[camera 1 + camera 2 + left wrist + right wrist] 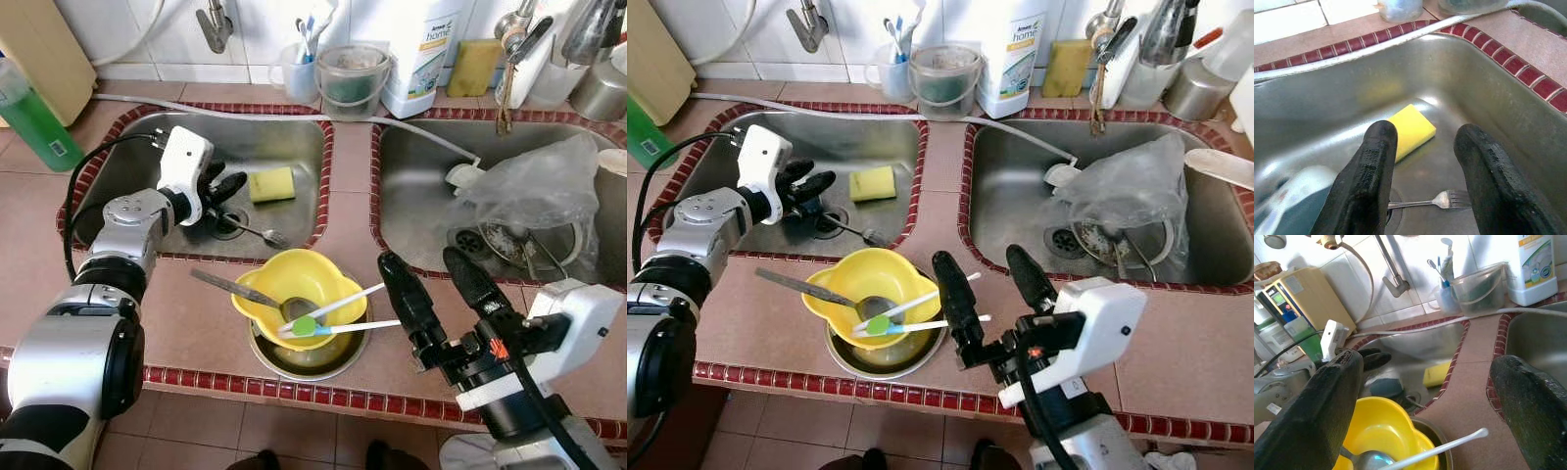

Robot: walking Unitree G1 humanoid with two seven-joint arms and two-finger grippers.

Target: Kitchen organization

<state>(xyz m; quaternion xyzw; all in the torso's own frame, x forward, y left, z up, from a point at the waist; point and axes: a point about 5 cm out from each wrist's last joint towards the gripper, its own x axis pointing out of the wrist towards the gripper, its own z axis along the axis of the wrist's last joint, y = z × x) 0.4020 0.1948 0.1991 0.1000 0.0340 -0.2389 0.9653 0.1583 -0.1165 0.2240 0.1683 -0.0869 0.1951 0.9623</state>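
Yellow and wavy at the rim, a plastic bowl (294,284) sits inside a metal bowl (312,354) on the tiled counter (186,323), at the front between the two sinks. A metal spoon (245,292) leans in the yellow bowl with its handle sticking out to the robot's left. Two white sticks (343,315) with a green bit near one end lie across the bowl and poke out to the right.

The right gripper (439,284) hangs over the counter just to the right of the bowls. Its two black fingers are wide apart and hold nothing. One finger is close to the tips of the white sticks.

The left gripper (223,186) is down in the left sink (294,137). Its fingers are apart too, with nothing between them. Under them a fork (1442,199) lies on the sink floor by the drain. A yellow sponge (271,183) lies flat just beyond the fingers.

The right sink (411,176) has a crumpled clear plastic bag (539,181) in it. A thin white hose (294,116) runs along the back edge. Behind the sinks stand a cup with toothbrushes (299,64), a clear tub (351,73) and a white soap bottle (423,54). A green bottle (34,117) is at the far left.
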